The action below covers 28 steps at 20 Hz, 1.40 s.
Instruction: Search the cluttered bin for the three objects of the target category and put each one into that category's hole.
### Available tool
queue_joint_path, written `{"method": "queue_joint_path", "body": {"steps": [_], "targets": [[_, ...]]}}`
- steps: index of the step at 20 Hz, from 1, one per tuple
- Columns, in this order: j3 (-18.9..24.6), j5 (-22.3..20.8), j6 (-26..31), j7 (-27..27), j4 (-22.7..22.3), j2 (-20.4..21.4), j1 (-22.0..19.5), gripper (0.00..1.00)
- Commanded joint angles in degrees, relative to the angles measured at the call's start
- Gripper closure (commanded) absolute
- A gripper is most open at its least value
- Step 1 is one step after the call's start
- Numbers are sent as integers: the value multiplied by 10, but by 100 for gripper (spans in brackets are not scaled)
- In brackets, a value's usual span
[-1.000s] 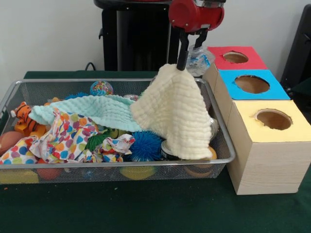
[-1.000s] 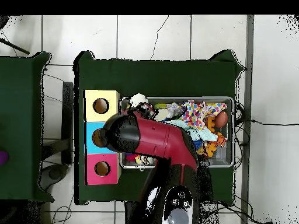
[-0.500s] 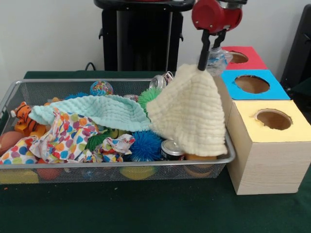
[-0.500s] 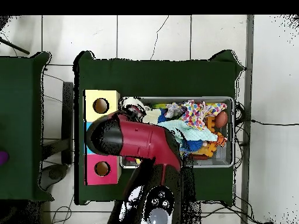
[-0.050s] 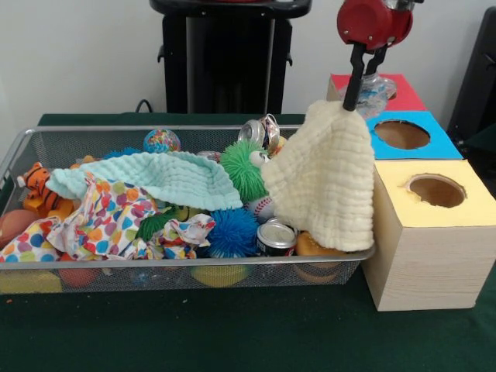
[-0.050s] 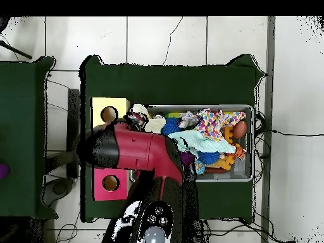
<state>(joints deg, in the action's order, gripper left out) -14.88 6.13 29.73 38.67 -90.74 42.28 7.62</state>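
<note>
End effector (image 5: 350, 101) is pinching the top corner of a cream washcloth (image 5: 325, 177), which is hanging over the wire bin's (image 5: 364, 249) right end, beside the yellow-topped box (image 5: 457, 209) and blue hole (image 5: 402, 134).

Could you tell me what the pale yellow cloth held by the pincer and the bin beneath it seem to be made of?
The pale yellow cloth looks like soft woven fabric, perhaps cotton muslin: matte, crinkled in fine rows, and draping limply from the pincer. The bin appears to be metal wire mesh with a shiny silver rim; you can see through its sides.
</note>
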Motion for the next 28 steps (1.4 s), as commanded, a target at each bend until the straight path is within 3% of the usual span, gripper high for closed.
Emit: {"method": "queue_joint_path", "body": {"steps": [1,28], "targets": [[1,23,59,199,8,-32,-6,100],[-41,36,56,232,23,-60,47,100]]}}
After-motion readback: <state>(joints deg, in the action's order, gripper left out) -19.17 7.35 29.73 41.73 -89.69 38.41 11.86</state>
